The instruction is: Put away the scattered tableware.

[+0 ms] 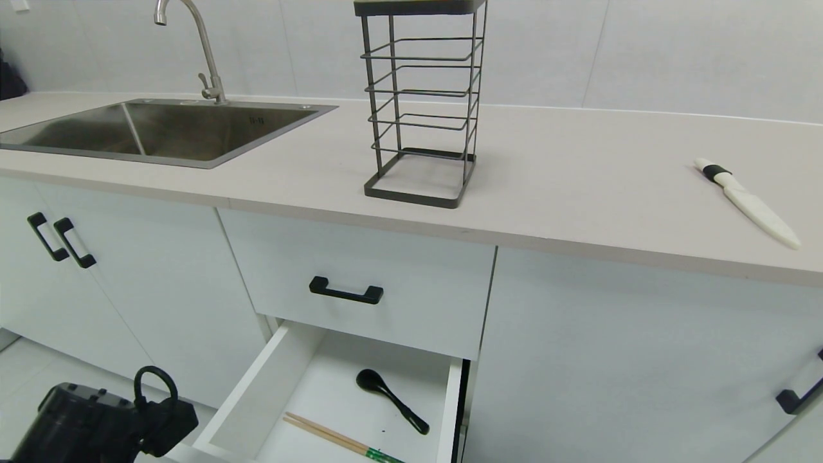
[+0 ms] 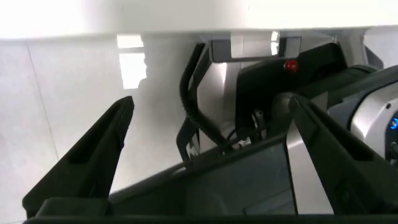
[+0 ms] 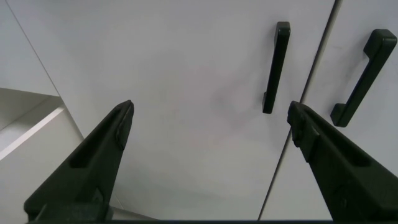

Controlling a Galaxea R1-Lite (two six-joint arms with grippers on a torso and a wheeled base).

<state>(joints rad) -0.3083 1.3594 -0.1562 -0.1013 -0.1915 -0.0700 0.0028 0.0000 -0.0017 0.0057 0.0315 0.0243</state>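
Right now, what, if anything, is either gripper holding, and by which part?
Nothing is held: the left gripper and right gripper are open and empty; the knife lies on the counter.

Blk spoon point(image 1: 395, 402), tan chopsticks point(image 1: 341, 439) w/ green tips, white knife point(image 1: 749, 204) w/ blk band, blk wire rack point(image 1: 411, 196), white drawer point(image 1: 251, 393).
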